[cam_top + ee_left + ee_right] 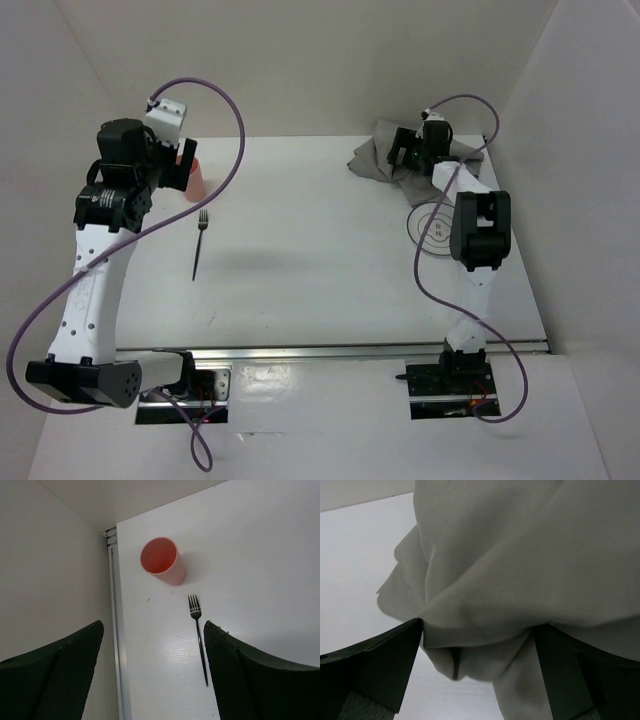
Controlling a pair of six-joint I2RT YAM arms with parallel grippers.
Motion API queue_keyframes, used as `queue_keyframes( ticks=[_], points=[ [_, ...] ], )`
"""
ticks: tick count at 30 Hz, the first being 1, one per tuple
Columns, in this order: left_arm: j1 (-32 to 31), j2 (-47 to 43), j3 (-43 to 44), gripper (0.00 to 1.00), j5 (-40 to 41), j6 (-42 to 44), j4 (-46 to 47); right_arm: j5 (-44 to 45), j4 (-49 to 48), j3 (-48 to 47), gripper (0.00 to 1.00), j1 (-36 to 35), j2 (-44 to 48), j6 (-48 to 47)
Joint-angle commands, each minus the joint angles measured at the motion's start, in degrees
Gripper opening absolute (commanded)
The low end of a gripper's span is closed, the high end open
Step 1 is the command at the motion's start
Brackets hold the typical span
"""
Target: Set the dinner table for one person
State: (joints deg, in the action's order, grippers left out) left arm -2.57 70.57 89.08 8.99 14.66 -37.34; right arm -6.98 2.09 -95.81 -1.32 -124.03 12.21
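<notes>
The white dinner table (300,290) holds a pink cup (197,181) at the far left, upright, and a dark fork (200,244) just in front of it, tines toward the cup. In the left wrist view the cup (163,561) and fork (199,636) lie ahead of my left gripper (154,625), which is open and empty above the table's left edge (178,168). A crumpled grey cloth (374,158) lies at the far right. My right gripper (408,152) is on it, open, with bunched cloth (520,555) between its spread fingers (479,625).
A white plate (430,228) with a ring pattern lies at the right, partly under the right arm. A silver rail (330,352) runs along the near edge and another (114,630) along the left edge beside the white side wall. White walls enclose the table.
</notes>
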Motion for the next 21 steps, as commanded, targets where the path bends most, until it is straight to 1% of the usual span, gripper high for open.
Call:
queue_keyframes(
  ticks=[1, 3, 6, 7, 8, 10, 11, 12, 14, 15, 17, 20, 21],
  points=[
    [-0.2, 0.7, 2.2, 0.87, -1.7, -1.9, -0.9, 2.2, -2.8, -8.3, 1.00, -2.3, -5.2, 0.6],
    [-0.2, 1.2, 2.2, 0.87, -0.4, -1.9, -0.9, 2.2, -6.8, -8.3, 0.97, -3.5, -7.0, 0.6],
    [-0.2, 1.2, 0.9, 0.87, 0.2, 0.3, -0.4, 2.8, -11.9, -7.7, 0.76, -4.6, -8.2, -0.9],
    [-0.2, 1.2, 0.4, 0.87, 0.2, 0.8, -0.4, 3.4, -12.6, -7.7, 0.67, -4.7, -8.2, -0.9],
    [-0.2, 0.5, -0.3, 0.87, 0.2, 0.8, -0.4, 3.9, -13.4, -7.1, 0.42, -4.7, -8.2, -0.9],
    [-0.2, -1.0, -2.5, 0.87, -0.4, 2.3, 1.1, 3.9, -14.2, -7.1, 0.22, -4.7, -8.2, -1.4],
    [-0.7, -2.1, -3.3, 0.87, -0.9, 2.3, 1.1, 3.1, -14.2, -7.1, 0.01, -4.7, -7.6, -1.4],
    [-0.7, -2.6, -4.9, 0.87, -0.9, 3.5, 1.9, 2.4, -14.2, -7.1, 0.00, -4.7, -7.5, -2.0],
    [-1.4, -3.3, -6.4, 0.87, -1.4, 4.1, 2.4, 0.8, -14.2, -6.5, 0.00, -5.2, -4.8, -3.5],
    [-1.4, -3.9, -7.9, 0.87, -1.4, 5.8, 2.4, 0.7, -15.7, -6.5, 0.00, -6.3, -3.7, -5.7],
    [-2.6, -4.5, -9.8, 0.87, -0.9, 7.5, 3.0, -0.1, -15.7, -5.9, 0.00, -7.5, -1.1, -8.2],
    [-5.0, -5.6, -13.5, 0.87, 0.8, 9.8, 4.4, -0.1, -15.7, -6.9, 0.00, -11.0, 5.3, -12.6],
    [-5.5, -5.6, -14.0, 0.87, 0.8, 9.8, 5.1, 1.5, -16.8, -6.9, 0.00, -13.0, 9.0, -13.3]
  ],
)
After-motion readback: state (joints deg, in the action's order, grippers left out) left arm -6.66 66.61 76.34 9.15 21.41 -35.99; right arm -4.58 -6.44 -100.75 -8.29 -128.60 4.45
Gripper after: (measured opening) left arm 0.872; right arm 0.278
